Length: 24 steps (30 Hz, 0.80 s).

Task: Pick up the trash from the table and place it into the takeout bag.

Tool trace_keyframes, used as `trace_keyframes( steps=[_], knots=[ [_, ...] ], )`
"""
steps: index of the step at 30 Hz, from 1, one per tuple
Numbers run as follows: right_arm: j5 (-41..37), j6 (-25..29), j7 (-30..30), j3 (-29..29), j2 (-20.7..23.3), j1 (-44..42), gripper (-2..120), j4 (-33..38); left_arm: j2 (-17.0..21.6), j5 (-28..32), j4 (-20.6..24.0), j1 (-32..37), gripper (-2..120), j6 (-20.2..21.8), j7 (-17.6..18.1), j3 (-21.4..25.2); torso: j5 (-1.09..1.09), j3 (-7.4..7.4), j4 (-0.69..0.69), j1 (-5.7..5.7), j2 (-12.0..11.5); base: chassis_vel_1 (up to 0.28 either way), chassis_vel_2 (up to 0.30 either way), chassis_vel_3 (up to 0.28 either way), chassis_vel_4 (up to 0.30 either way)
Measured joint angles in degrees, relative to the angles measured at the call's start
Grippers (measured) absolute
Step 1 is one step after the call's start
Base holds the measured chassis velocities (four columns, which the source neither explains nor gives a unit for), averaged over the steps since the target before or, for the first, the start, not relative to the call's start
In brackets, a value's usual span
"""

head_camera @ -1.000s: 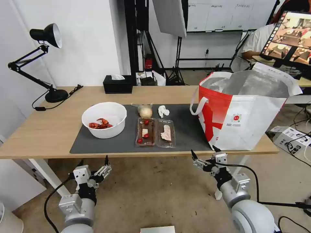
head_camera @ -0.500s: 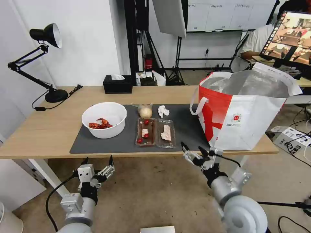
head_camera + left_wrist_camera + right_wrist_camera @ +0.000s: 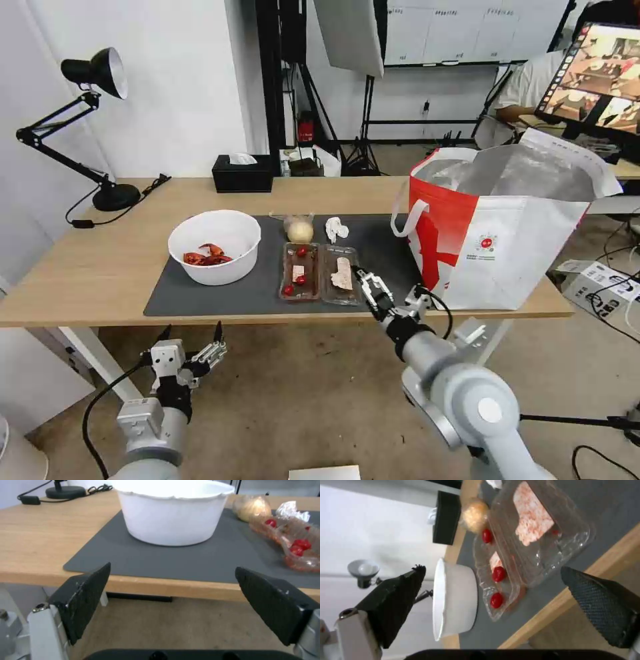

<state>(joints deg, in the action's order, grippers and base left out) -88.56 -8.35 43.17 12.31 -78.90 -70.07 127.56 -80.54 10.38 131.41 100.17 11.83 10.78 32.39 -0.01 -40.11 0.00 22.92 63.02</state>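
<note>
One tabletop (image 3: 100, 267), one takeout bag (image 3: 507, 247) standing open at its right end, untouched. One white bowl (image 3: 215, 245) of red shells sits on the mat's left, one clear two-part tray (image 3: 320, 273) at centre, one beige wrapped ball (image 3: 299, 231) and one crumpled tissue (image 3: 336, 229) behind it. The right hand (image 3: 393, 293) has swung up and leftward to the tray's near corner, fingers spread open. The left hand (image 3: 190, 333) stays low before the tabletop edge, open too.
</note>
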Motion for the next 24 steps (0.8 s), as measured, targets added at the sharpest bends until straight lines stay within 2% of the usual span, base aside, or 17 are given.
trace_keyframes(
  steps=[3, 7, 24],
  knots=[
    [0.5, 0.5, 2.9, -1.1, -3.5, 1.6, 100, -2.0, 0.1, -0.2, 0.3, 1.0, 100, 0.2, 0.7, 0.5, 0.0, 0.0, 0.0, 0.0, 0.0, 0.0, 0.0, 0.0, 0.0],
    [1.6, 0.6, 4.3, -2.1, -6.1, 3.1, 100, -4.6, 0.3, -0.3, 0.0, 1.3, 100, 0.3, 1.0, 0.7, 0.01, 0.0, 0.0, 0.0, 0.0, 0.0, 0.0, 0.0, 0.0],
    [4.0, 1.1, 4.6, -3.2, -10.4, 4.9, 100, -9.8, 0.0, -0.2, -1.6, 1.0, 100, 0.3, 1.4, 0.1, 0.01, 0.0, 0.0, 0.0, 0.0, 0.0, 0.0, 0.0, 0.0]
  ],
)
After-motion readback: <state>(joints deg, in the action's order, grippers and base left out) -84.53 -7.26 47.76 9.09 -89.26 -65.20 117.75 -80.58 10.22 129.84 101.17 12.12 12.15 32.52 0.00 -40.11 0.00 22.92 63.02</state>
